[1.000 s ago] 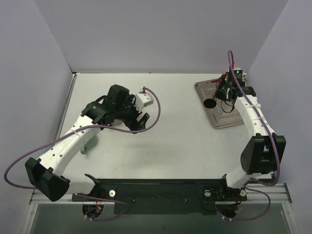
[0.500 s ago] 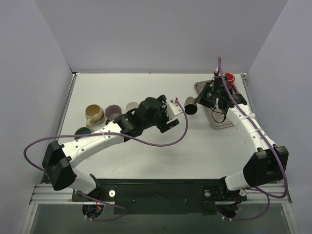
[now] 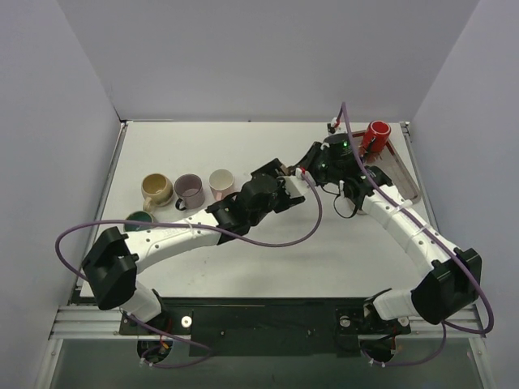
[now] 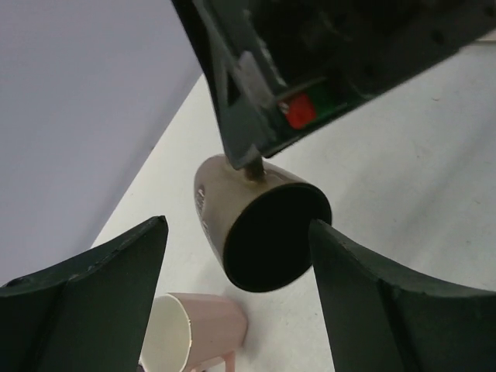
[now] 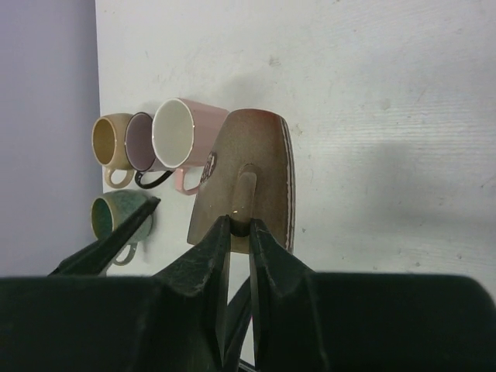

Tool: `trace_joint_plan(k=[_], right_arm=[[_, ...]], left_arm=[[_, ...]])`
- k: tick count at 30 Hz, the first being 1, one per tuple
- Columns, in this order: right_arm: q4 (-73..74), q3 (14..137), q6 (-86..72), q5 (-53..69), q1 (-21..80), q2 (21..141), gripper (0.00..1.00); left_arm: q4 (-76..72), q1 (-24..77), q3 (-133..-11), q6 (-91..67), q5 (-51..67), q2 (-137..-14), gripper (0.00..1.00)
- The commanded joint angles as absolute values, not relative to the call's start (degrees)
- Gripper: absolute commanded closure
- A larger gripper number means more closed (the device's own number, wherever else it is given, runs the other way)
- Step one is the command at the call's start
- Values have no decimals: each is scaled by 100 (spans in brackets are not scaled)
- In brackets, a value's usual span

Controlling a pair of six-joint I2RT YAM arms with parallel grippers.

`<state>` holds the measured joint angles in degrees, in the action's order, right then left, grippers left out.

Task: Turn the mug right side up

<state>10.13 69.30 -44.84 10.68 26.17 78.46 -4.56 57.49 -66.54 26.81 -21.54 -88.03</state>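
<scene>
The brown mug [image 5: 260,155] hangs on its side above the table, and my right gripper [image 5: 239,225] is shut on its handle. In the top view the mug [image 3: 287,172] sits between my right gripper [image 3: 306,168] and my left gripper [image 3: 280,185]. In the left wrist view the mug's dark mouth [image 4: 273,236] faces the camera. My left gripper [image 4: 236,232] is open, one finger on each side of the mug's mouth, not touching it.
Tan [image 3: 156,189], mauve [image 3: 190,190] and pink [image 3: 220,182] mugs stand in a row at the left, with a green mug [image 3: 138,219] in front of them. A red mug [image 3: 377,134] lies on the metal tray [image 3: 405,177] at the back right.
My right arm has carried the brown mug left, off the tray, toward the table's middle. My left arm has swung right from the mug row and now faces the mug's mouth.
</scene>
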Motion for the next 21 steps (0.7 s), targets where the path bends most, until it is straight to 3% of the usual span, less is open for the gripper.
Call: trace_joint_plan(k=[1,5,9,11,12,14,15,18,21], right_arm=[[624,7057,-4737,1002,2742,7497,100],[536,7058,-4842,1098,2839,7445,100],[440,6996,-4913,1177,2865,7444,100],[361,6961,-4966,1230,2865,7462,100],[360,6952,-4931,1222,2874,7479,100],[404,6961,-4791,1099,2865,7523,98],[457,6996,-4755,968,2865,7558,92],[755,7180,-4039,774,2839,7567,28],[1430,7575,-2929,-348,2743,7602,16]], left_arm=[[-1213,5643,-6627,3023,-2830,-8920,18],[-1405,5546,-6609,3260,-2891,-9088,30],[-1416,5362,-6662,3349,-2918,-9255,52],[-1101,5247,-6750,3183,-2690,-9246,74],[-1012,5195,-6785,3121,-2515,-9185,99],[-661,5124,-6803,2910,-2278,-9045,100],[-250,5063,-6820,2753,-2181,-8983,100],[1051,4747,-6977,2199,-1498,-8606,100],[2954,4064,-7215,1741,-374,-8403,100]])
